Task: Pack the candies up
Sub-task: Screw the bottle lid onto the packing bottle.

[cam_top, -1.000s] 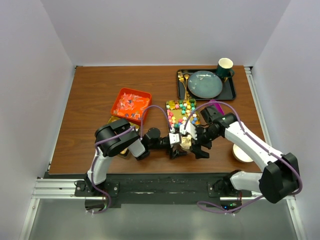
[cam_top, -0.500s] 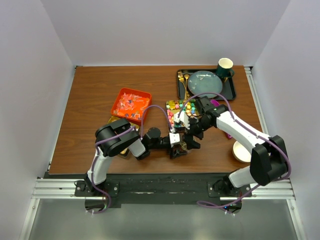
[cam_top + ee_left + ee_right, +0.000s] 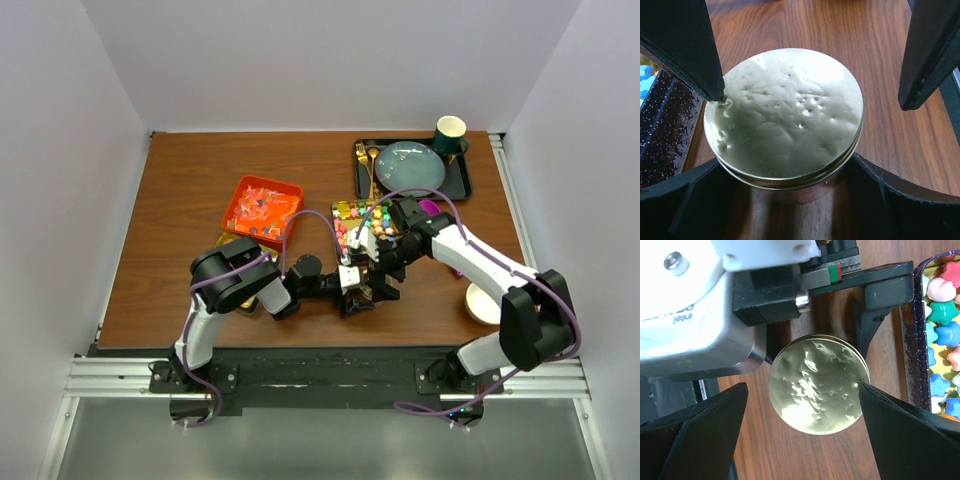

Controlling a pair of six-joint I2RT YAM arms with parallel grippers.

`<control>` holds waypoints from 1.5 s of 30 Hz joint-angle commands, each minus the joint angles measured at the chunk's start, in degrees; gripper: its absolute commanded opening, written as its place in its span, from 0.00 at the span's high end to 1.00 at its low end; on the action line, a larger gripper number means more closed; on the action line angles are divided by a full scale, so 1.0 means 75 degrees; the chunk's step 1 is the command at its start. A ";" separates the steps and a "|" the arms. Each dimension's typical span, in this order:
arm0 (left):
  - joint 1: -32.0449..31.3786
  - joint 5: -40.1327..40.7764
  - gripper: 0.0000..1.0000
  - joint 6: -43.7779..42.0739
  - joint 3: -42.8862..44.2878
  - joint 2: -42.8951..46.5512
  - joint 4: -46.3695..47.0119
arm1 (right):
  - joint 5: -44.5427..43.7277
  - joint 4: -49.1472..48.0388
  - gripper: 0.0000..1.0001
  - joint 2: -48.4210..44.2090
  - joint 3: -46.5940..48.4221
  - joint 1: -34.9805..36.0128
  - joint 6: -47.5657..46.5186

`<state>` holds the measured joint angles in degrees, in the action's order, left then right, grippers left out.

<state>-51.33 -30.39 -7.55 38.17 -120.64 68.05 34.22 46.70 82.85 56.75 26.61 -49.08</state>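
A glass jar with a dimpled gold lid (image 3: 785, 115) (image 3: 815, 385) stands on the wooden table. My left gripper (image 3: 356, 291) (image 3: 785, 167) is shut on the jar body just under the lid. From above, my right gripper (image 3: 383, 276) (image 3: 803, 390) straddles the lid, open. One of its fingertips (image 3: 865, 390) touches the lid's rim and the other stands apart. The candies (image 3: 365, 220) (image 3: 942, 315), pastel stars in pink, blue and green, lie in a dark glittery tray (image 3: 667, 125) right beside the jar.
An orange tray (image 3: 262, 208) of small wrapped pieces sits to the left. At the back right a black tray (image 3: 462, 185) holds a teal plate (image 3: 410, 168), gold cutlery and a green cup (image 3: 450, 133). A white round object (image 3: 484, 306) lies near the right arm.
My right gripper has swung from the jar's right side to above its lid and opened a little wider. The left gripper and the jar have not moved.
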 commanded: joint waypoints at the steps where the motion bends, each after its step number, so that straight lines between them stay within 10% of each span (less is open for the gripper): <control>1: 0.0094 0.1146 1.00 -0.0810 -0.0367 -0.0731 -0.2640 | 0.0008 -0.0085 0.04 -0.0066 -0.0336 -0.0021 0.0028; 45: 0.0164 0.1334 1.00 -0.0821 -0.0215 -0.0907 -0.2733 | -0.0156 0.1578 0.06 -0.1272 -0.0758 -0.0313 0.0284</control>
<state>-51.33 -30.00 -7.25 38.46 -120.95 68.29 30.74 51.72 75.94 52.45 24.25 -49.71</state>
